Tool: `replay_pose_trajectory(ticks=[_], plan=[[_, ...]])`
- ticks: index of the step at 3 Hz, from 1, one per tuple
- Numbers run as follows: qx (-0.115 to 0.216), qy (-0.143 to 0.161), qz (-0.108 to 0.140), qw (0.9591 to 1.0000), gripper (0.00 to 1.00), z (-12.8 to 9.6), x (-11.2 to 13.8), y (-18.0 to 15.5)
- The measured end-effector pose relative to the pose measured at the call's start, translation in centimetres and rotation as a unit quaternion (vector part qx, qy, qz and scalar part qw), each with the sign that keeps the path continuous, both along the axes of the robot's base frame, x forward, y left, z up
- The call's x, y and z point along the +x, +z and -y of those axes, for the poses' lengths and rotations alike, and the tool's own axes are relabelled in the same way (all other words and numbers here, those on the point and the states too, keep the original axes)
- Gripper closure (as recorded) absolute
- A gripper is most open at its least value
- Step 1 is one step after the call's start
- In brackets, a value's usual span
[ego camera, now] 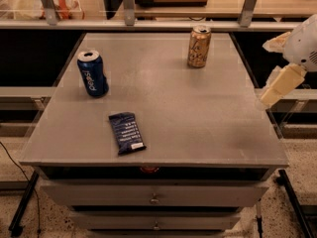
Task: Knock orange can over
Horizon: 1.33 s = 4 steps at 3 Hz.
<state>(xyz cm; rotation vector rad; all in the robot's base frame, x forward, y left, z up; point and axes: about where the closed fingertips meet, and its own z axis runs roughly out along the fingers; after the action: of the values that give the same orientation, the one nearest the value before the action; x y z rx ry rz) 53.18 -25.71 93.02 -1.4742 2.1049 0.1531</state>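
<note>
- Orange can (199, 46) stands upright on the bench's (198, 113) far side.
- Gripper (275, 87) hangs past the right edge, apart from the can; its jaws are open.

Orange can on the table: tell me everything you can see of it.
The orange can is slim, orange-tan metal with pale cursive lettering and a shiny top. It stands upright near the back right of the gray table, touching only the tabletop. The gripper hangs off the table's right edge, apart from it.
</note>
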Motion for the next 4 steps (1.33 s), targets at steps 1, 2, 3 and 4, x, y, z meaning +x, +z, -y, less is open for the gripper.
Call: replay_pose_trajectory(ticks=[1, 2, 3, 4], plan=[[0.075, -0.015, 0.019, 0.9969, 0.00, 2.0, 4.2, -2.9], [0.074, -0.014, 0.020, 0.9970, 0.00, 1.9, 4.1, -2.8], [0.101, -0.024, 0.047, 0.9935, 0.00, 1.7, 4.8, -2.8], [0.152, -0.037, 0.098, 0.9829, 0.00, 1.3, 7.8, -2.5]])
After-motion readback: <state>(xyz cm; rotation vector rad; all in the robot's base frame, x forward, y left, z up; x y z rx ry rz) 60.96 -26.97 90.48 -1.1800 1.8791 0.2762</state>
